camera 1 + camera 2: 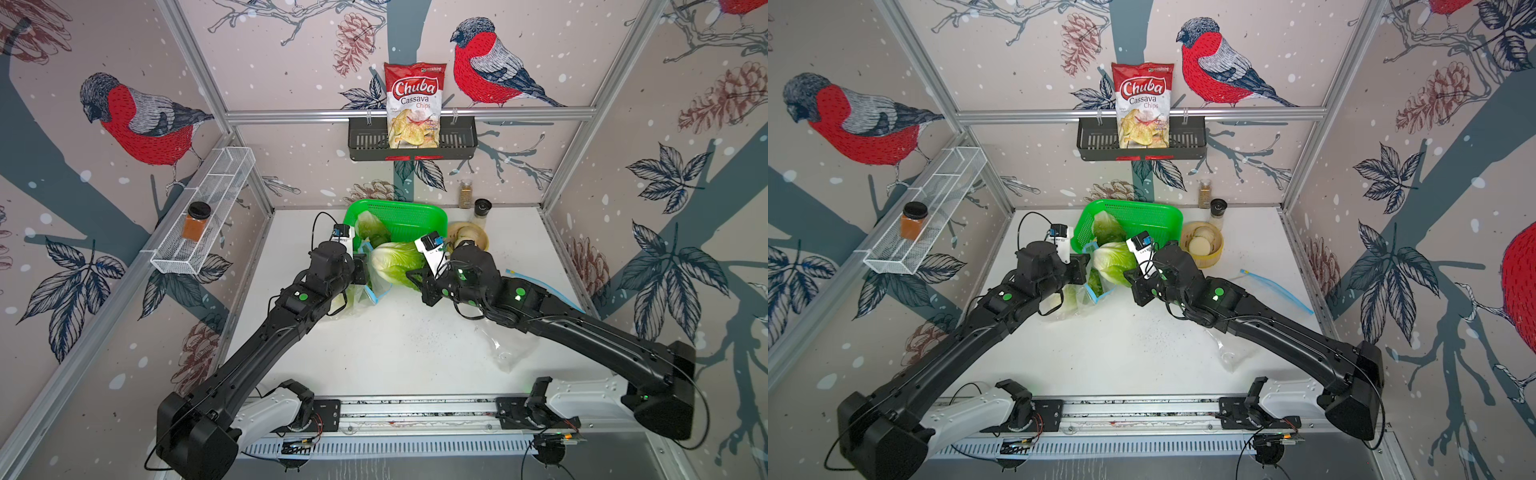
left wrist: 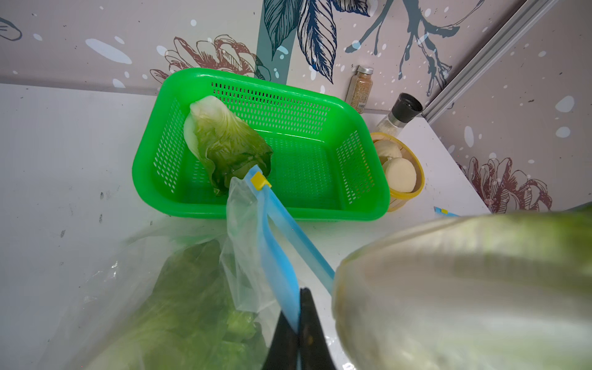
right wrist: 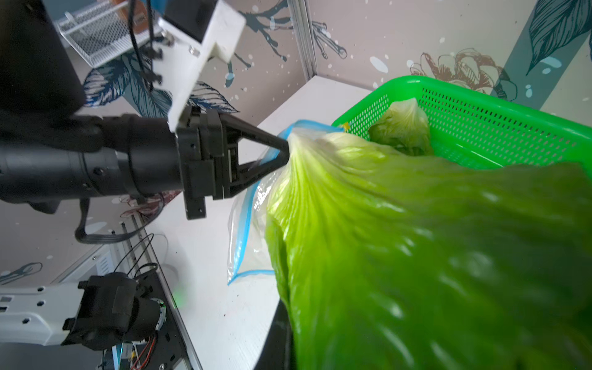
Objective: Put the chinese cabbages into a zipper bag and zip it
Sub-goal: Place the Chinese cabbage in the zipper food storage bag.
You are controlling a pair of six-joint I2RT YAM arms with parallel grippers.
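My left gripper (image 2: 299, 323) is shut on the blue zipper strip (image 2: 278, 272) of the clear zipper bag (image 1: 357, 297), holding its mouth up beside the green basket (image 2: 256, 209). One chinese cabbage (image 2: 192, 304) lies inside the bag. The right gripper (image 1: 412, 275) is shut on a second cabbage (image 3: 416, 256), leaf end in its jaws, pale stalk end right at the bag's mouth, next to the left gripper (image 3: 285, 150). A third cabbage (image 2: 224, 141) lies in the basket. The bag's yellow slider (image 2: 260, 181) sits at the far end of the strip.
A yellow bowl (image 1: 482, 243) of pale round discs stands right of the basket, with a spice jar (image 1: 465, 193) and a grinder (image 1: 482, 208) behind it. Another clear zipper bag (image 1: 511, 345) lies under the right arm. Chips bag (image 1: 413, 104) and wire rack (image 1: 199, 216) hang on the walls.
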